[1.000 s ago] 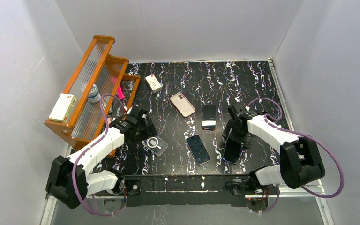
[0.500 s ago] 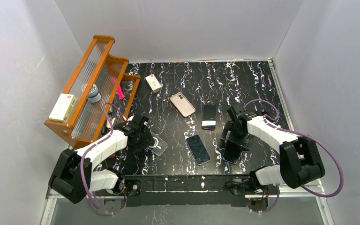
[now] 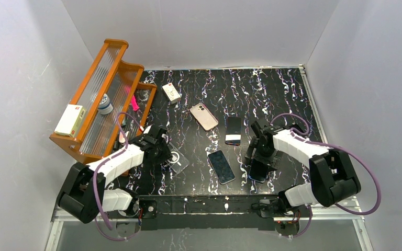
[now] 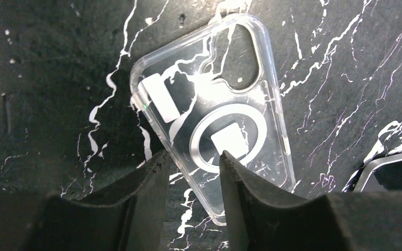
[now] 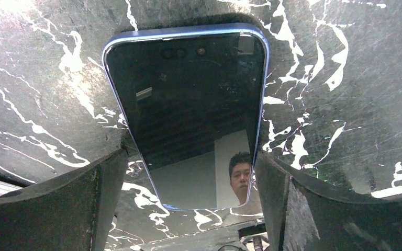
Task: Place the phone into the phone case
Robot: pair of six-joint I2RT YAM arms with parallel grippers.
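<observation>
You have four phones on the table (image 3: 288,89). Your right gripper (image 5: 189,156) is spread wide astride the blue-rimmed phone (image 5: 183,99), which lies screen up, ungripped. The pink phone (image 3: 204,116), black phone (image 3: 233,130) and dark phone (image 3: 221,166) lie to its left. One clear phone case (image 4: 214,104) lies flat, well apart; your left gripper (image 4: 191,162), slightly parted, straddles its long edge, not clamped

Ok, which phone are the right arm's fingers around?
The blue-rimmed phone, screen up, lies between the right fingers; the other three phones lie farther left.
</observation>
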